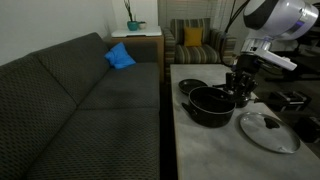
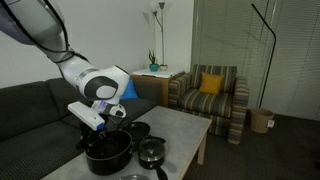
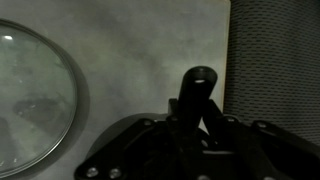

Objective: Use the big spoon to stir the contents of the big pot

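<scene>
The big pot [image 1: 208,106] is seen on the bench [image 1: 200,150], close to the edge facing the sofa [image 1: 90,100]. A smaller pot [image 1: 193,86] is set just beside it, and a glass lid [image 1: 268,131] lies nearby. The pincer [image 1: 240,95] is closed on the dark handle of the big spoon [image 3: 197,85] and is held over the pot's rim; the spoon's bowl is hidden. If the wall is pushed sideways in stirring, the pot could be shoved towards that edge or against the smaller pot. The handle could also be twisted in the grip.
</scene>
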